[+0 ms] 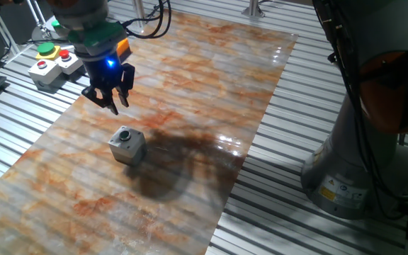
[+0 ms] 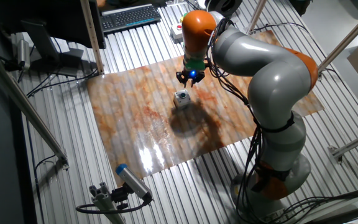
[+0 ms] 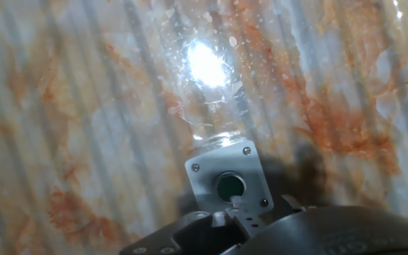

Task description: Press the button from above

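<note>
A small grey box [image 1: 127,146] with a dark round button [image 1: 125,134] on top sits on the marbled board [image 1: 190,85]. My gripper [image 1: 112,101] hangs in the air above and behind-left of the box, apart from it, with its blue light on. The other fixed view shows the gripper [image 2: 190,79] just beyond the box [image 2: 181,98]. In the hand view the box [image 3: 250,166] and its button [image 3: 230,186] lie low in the middle, just above the dark gripper body [image 3: 275,230]. The first fixed view shows the fingertips a little apart.
Control boxes with green or red buttons [image 1: 51,61] stand off the board at the back left. A keyboard [image 2: 129,17] lies beyond the board. The arm's grey base [image 1: 363,149] stands to the right on the ribbed metal table [image 1: 289,177].
</note>
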